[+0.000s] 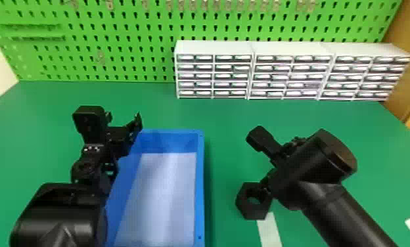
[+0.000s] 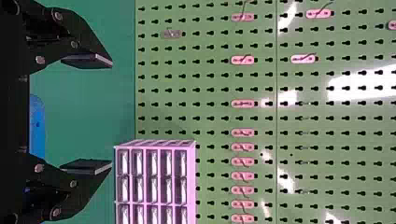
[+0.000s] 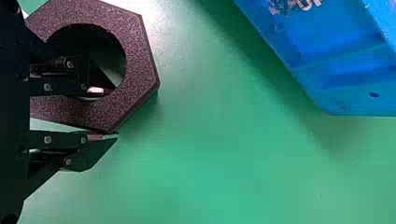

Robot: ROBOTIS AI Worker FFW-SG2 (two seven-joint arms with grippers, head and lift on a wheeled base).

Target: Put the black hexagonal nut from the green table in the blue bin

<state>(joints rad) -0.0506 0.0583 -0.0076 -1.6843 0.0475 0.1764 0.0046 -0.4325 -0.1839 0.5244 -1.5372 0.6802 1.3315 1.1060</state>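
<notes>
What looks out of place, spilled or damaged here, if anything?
Nothing looks spilled or damaged. The right gripper holds the black nut by one side, one finger in its hole, which looks lopsided but is probably deliberate. The blue bin stands upright on the table.

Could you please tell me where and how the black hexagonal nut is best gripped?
Probably by one wall, from above: the black hexagonal nut has a wide hole facing up, seemingly roomy enough for one finger, and a flat outer side for the other.
</notes>
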